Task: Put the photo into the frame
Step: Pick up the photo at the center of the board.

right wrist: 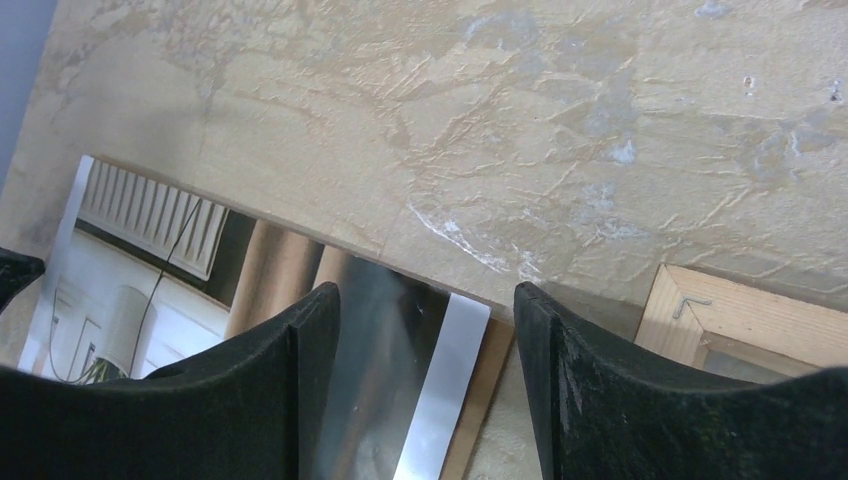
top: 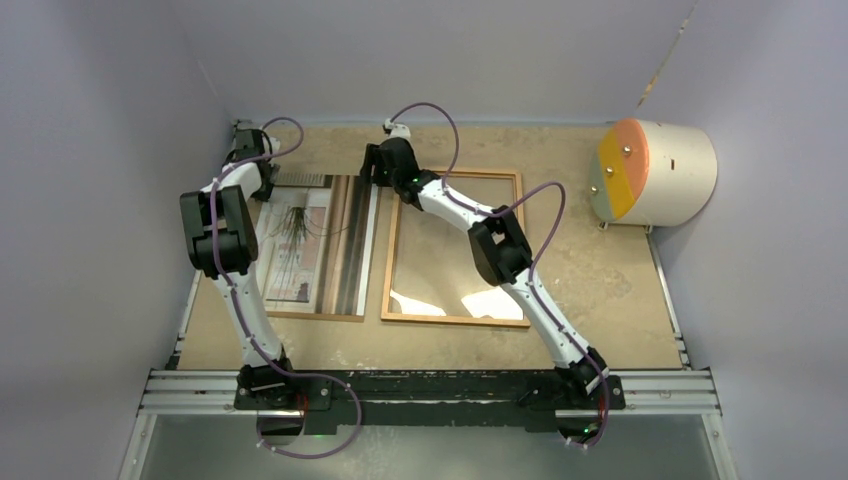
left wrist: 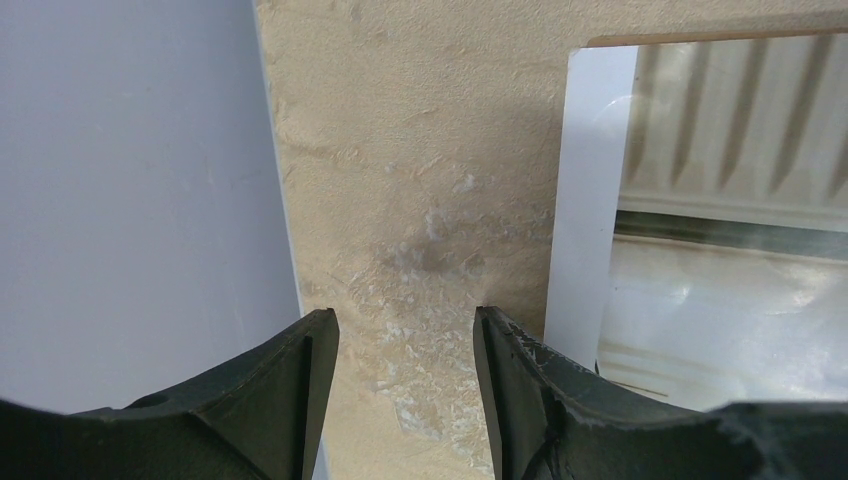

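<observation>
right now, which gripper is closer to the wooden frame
Right. The right gripper hovers by the far left corner of the frame. The left gripper is off the far left corner of the photo, across it from the frame.

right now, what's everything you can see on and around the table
photo: one, plant print, left side, lying on the board
board: one, brown, under the photo
frame: one, orange-brown wood, centre, right of photo
drum: one, white with orange, yellow and grey-green face, far right corner
table: one, tan, under everything
arms: two, white and black, reaching far
left claw: one, black, open, beside photo
right claw: one, black, open, between photo and frame
</observation>
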